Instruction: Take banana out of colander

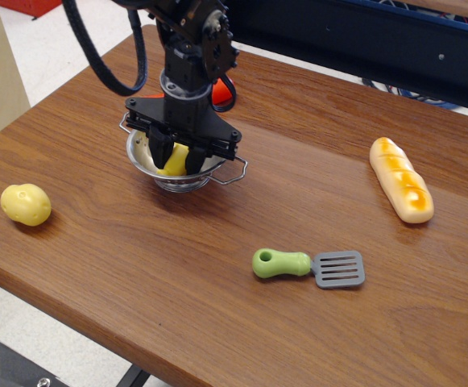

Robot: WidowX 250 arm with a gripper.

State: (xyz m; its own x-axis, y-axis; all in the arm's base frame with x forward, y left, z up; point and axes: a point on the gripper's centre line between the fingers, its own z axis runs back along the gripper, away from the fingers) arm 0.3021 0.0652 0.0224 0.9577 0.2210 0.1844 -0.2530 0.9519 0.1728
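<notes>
The banana (pixel 175 160) is seen inside the colander (pixel 181 165), so removal is not yet achieved; grasping looks underway, with lifting and setting down left. Its long axis appears steeply tilted, though its ends are hidden. The gripper (pixel 179 156) is lowered into the bowl, its jaws flanking the fruit; whether they are clenched cannot be told.

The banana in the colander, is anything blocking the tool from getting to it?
Nothing visible does. The tool is down inside the colander, its fingers on either side of the banana. Only the colander's rim surrounds them; whether the fingers touch the banana can't be told.
</notes>
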